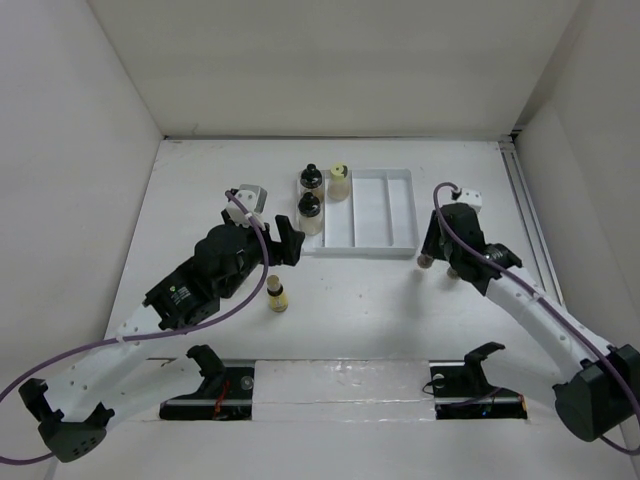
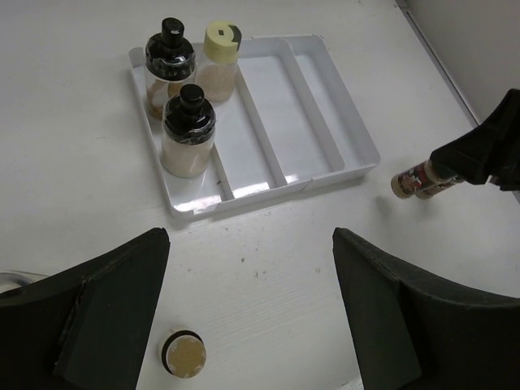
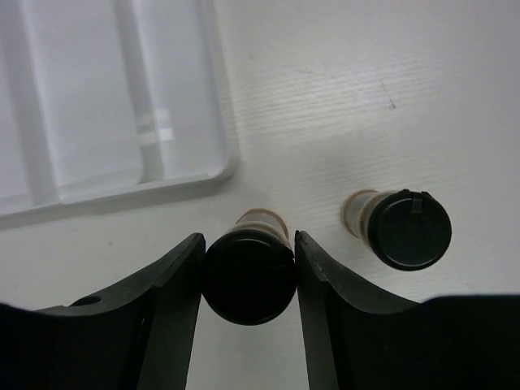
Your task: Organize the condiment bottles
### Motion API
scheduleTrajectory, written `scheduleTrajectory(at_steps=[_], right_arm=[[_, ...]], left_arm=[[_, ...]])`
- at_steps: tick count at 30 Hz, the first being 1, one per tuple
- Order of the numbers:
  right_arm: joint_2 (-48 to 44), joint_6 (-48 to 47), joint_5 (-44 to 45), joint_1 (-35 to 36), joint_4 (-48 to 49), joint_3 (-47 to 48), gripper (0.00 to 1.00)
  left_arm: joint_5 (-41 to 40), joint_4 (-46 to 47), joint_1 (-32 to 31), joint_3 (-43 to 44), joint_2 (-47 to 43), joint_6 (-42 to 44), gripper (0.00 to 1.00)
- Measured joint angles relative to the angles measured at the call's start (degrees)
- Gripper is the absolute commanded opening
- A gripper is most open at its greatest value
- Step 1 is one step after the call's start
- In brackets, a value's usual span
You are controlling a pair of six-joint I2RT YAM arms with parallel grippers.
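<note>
The right end effector (image 3: 248, 244) is clenched on a dark-lidded bottle (image 3: 248, 280). In the right wrist view its two fingers (image 3: 166, 309) press against opposite sides of the round black lid, and the pale neck shows just beyond. From these angles it is hard to judge whether that bottle rests on the counter (image 3: 366, 97) or is lifted slightly off it. Just beside it, clear of the fingers, is a second dark-lidded bottle (image 3: 406, 229) of the same kind. Both are near a corner of the white four-compartment tray (image 3: 207, 175), outside it on the right arm's side.

The left end effector (image 2: 250, 237) is released, with its fingers (image 2: 106, 317) spread wide and nothing between them. It hovers above the counter on the near side of the tray's front rim. In the left wrist view a small yellowish bottle (image 2: 183, 354) stands upright on the counter below the gap, closer to the left finger and touching neither.

Inside the tray, the two left-hand compartments in the overhead view hold three upright containers. The front black-capped bottle (image 2: 188, 130) and the rear black-capped bottle (image 2: 171, 61), both with pale contents, stand one behind the other. A yellow-capped jar (image 2: 221, 61) stands just beside the rear one.
</note>
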Motion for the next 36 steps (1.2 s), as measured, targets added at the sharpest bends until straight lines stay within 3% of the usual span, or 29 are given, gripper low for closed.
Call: scheduleTrajectory(at_steps=[7,17,23,36], right_arm=[[2.4,-2.6,-5.8,7.3,3.8,14.0,0.41],[36.5,-6.4,-10.3,13.7,14.4,35.2,0.41],[48.8,-8.4,-8.3,14.4,14.9,45.1,0.41],[54.4,-10.3,-3.1,13.4,15.1,48.9,0.44]], left_arm=[[-0.4,0.1,0.0,0.0,0.0,0.0,0.78],[-2.3,0.3,0.0,-0.4,-0.1,0.6,0.78],[-3.0,0.2,0.0,-1.0,-0.9,1.0,0.78],[-3.4,0.3,0.0,-1.0,-1.0,1.1,0.78]])
